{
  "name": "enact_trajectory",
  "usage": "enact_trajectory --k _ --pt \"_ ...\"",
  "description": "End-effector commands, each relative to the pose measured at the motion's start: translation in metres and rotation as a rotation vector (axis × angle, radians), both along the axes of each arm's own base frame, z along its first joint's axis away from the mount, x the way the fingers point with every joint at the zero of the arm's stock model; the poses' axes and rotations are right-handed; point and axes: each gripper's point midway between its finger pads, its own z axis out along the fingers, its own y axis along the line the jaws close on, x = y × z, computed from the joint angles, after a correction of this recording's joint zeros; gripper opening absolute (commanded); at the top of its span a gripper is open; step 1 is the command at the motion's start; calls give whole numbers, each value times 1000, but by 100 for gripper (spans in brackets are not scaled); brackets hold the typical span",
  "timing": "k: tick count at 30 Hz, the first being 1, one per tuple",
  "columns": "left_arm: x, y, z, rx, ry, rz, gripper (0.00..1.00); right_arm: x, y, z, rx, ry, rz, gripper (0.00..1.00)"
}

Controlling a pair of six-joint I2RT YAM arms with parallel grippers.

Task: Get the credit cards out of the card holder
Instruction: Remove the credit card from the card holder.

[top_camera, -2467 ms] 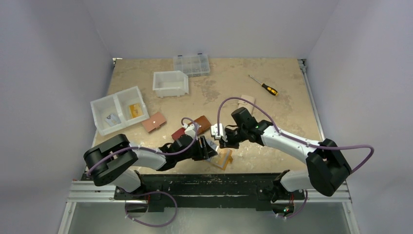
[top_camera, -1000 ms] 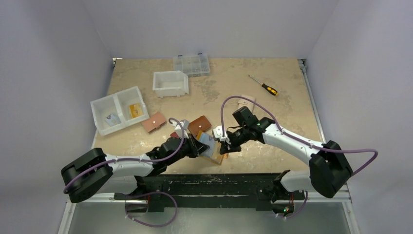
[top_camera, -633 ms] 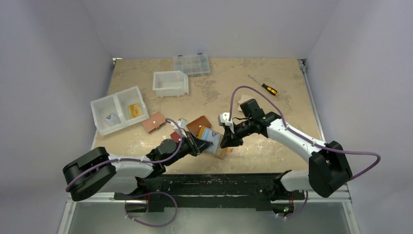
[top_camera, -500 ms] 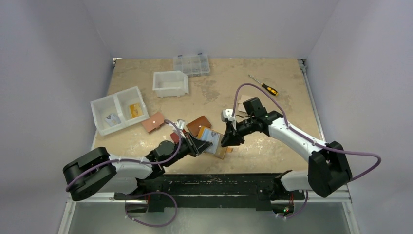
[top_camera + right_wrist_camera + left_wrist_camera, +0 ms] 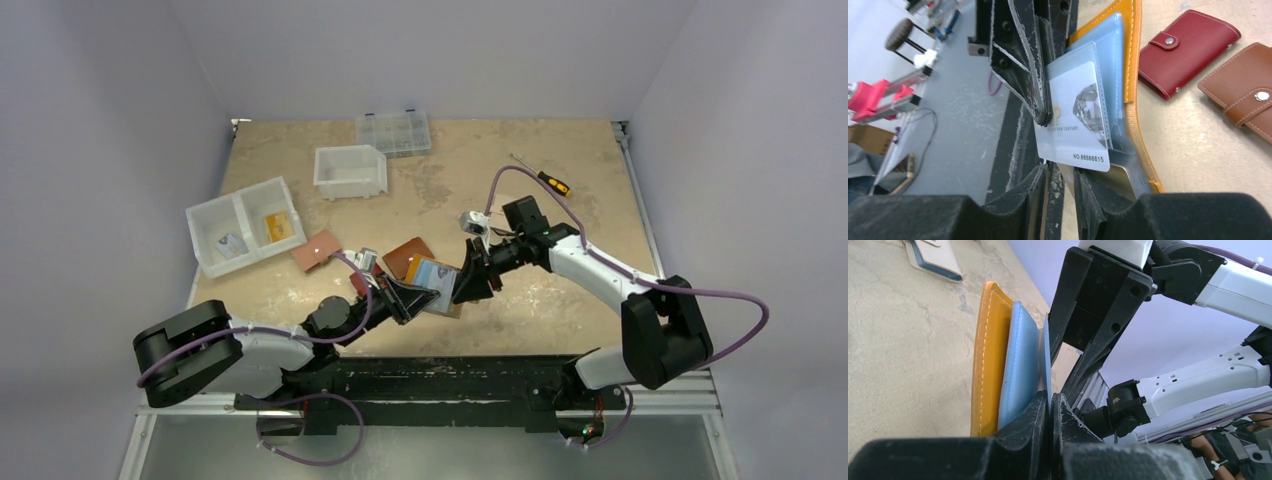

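The mustard-yellow leather card holder (image 5: 1134, 60), opened and raised above the near middle of the beige table (image 5: 1198, 150), is held by the left gripper (image 5: 1052, 407), whose jaws are closed tight on one of its pale-blue plastic sleeves. A whitish plastic card (image 5: 1078, 120) is carried in that sleeve. The right gripper (image 5: 1062, 175) is shown narrowly parted at the card's lower edge; contact cannot be told. A dark red leather wallet (image 5: 1188, 45) and a brown leather wallet (image 5: 1238, 90) are seen just beside.
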Motion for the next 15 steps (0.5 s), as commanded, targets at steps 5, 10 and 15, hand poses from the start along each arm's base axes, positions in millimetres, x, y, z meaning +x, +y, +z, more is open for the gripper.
enact_trajectory --k 5,10,15 --pt "1 -3 38 -98 -117 14 0 -2 4 42 156 91 46 33" --pt "2 -6 38 -98 -119 14 0 -2 3 44 167 114 45 35" --pt "-1 -14 39 -98 -126 -12 0 3 4 39 144 129 16 39"
